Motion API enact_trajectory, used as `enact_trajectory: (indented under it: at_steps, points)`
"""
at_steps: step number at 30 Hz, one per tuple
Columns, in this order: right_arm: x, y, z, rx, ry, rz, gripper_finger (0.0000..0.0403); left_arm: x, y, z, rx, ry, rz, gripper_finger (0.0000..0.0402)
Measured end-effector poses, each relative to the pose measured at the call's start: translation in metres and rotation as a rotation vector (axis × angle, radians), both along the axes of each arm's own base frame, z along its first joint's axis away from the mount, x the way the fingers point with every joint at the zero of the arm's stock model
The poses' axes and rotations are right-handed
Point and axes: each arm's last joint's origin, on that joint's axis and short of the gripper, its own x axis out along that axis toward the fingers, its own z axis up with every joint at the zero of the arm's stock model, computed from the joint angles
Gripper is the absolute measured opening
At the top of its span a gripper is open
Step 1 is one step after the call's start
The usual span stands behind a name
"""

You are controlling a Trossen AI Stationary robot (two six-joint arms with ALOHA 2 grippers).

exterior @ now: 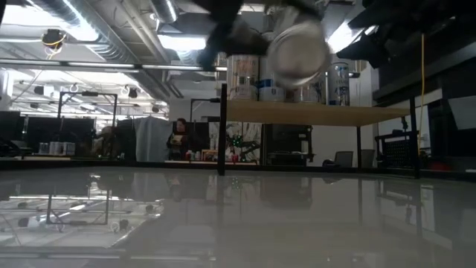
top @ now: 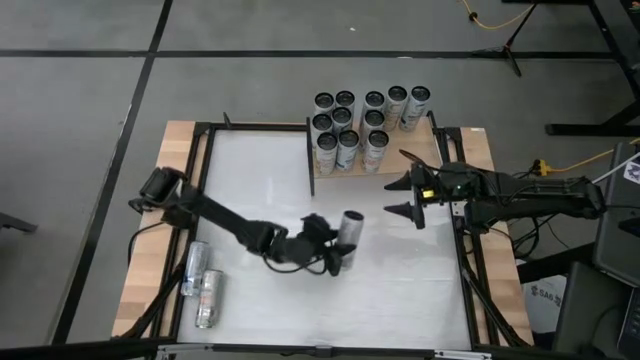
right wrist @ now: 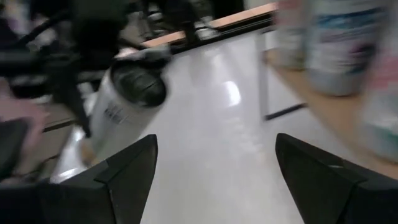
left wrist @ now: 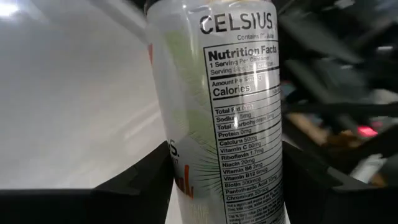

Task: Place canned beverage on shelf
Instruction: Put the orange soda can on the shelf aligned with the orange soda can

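Gripping a silver can [top: 350,229], the left tool [top: 338,243] is clenched on its lower body, a dark finger on either side; the can is lifted off the worktop [top: 330,300] and tilted, in front of the shelf [top: 410,152] and well apart from it.

Right tool [top: 408,195]: jaws mostly open, nothing between them, hovering just off the shelf's front edge, facing the held can.

Can, left wrist view [left wrist: 217,118]: pale silver with a faint green wash, black "CELSIUS" lettering at the top, nutrition panel below, a trace of orange print near the fingers [left wrist: 146,177]. Fills most of that view.

Shelf: pale wood board on black posts, at the worktop's far right corner. A dozen or so similar cans [top: 345,125] stand upright on its left part in close rows.

Two more cans [top: 201,283] lie on their sides just inside the worktop's left edge, far from the shelf.

Low view: held can's round end [exterior: 297,50] hangs above shelf-board level [exterior: 312,113], nearer the camera; standing cans [exterior: 242,78] show behind it. A person is in the room beyond.

Right wrist view shows the held can's dark top [right wrist: 142,84] tilted toward the right tool [right wrist: 214,171], with blurred shelf cans [right wrist: 339,46] at one side.
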Motion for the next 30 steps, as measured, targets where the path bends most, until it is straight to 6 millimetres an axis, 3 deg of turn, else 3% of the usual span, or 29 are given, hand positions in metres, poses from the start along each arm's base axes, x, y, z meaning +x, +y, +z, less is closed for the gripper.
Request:
enact_trajectory:
  at_steps: [4,12,19,30]
  points:
    - [0.001,0.003,0.004,0.109,-0.037,0.083,0.0317,0.012,0.017,0.012,0.02,-0.093,-0.09,0.0221]
    - [0.004,0.003,0.015,0.274,-0.143,0.044,0.0317,0.022,0.039,0.027,0.07,-0.221,-0.158,0.0224]
    - [0.005,0.005,0.028,0.28,-0.268,0.132,0.0317,0.024,0.043,0.031,0.083,-0.255,-0.175,0.0225]
    - [0.013,0.005,0.028,0.275,-0.286,0.12,0.0317,0.024,0.044,0.031,0.109,-0.255,-0.167,0.0225]
